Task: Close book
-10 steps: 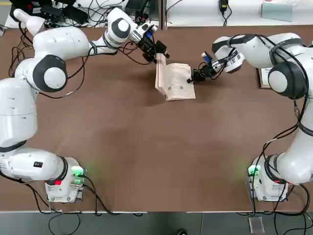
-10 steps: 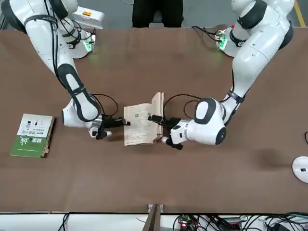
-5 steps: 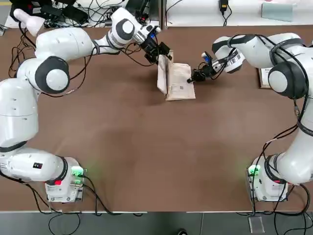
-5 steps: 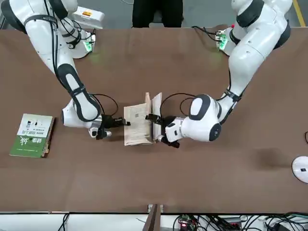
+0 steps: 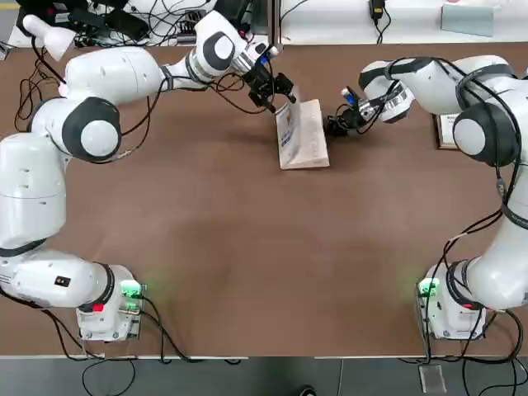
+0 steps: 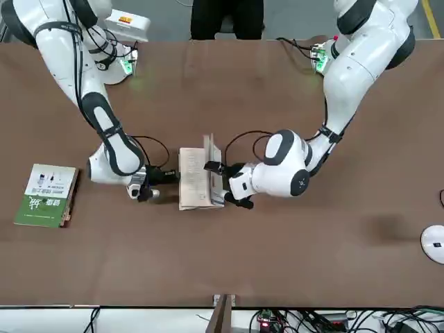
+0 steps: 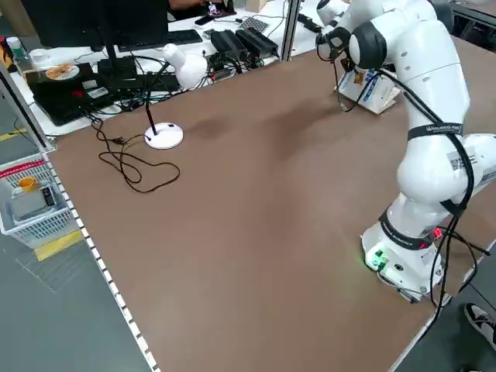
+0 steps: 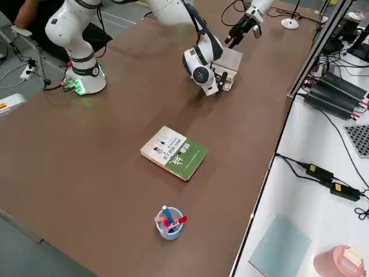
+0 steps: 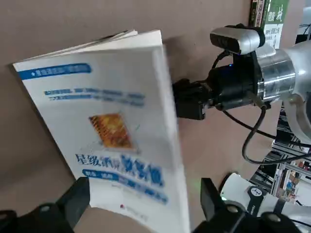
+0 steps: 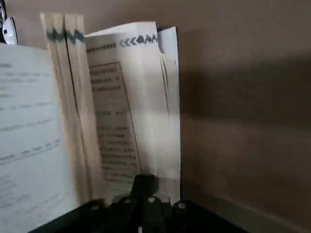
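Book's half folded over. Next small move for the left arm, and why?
Probably keep pushing the raised cover down: the book is not yet flat, its cover half tilts over the pages, the left gripper is at its outer edge, and the shut right gripper is at the opposite page edge.

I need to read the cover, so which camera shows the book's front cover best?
The left wrist view: the book's white cover, blue band and orange picture fill it. The top view shows the cover at a slant; the front and right wrist views show only pages.
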Robot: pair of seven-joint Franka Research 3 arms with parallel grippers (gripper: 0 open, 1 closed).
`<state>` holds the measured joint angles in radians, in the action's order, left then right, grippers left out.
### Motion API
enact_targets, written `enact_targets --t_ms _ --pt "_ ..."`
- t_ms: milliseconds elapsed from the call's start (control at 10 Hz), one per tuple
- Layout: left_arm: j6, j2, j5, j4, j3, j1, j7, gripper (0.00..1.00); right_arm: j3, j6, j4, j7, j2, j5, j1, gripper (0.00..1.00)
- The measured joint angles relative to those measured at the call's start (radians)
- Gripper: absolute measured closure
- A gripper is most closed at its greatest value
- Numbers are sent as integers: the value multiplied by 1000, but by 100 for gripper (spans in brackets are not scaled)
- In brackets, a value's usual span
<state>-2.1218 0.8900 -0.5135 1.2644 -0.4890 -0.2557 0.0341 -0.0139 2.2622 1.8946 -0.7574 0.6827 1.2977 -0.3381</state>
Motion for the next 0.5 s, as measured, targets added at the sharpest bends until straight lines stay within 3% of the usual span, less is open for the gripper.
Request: enact_targets --t_ms 500 --pt "-1 -26 107 -4 1 2 9 0 4 -31 1 6 0 0 20 99"
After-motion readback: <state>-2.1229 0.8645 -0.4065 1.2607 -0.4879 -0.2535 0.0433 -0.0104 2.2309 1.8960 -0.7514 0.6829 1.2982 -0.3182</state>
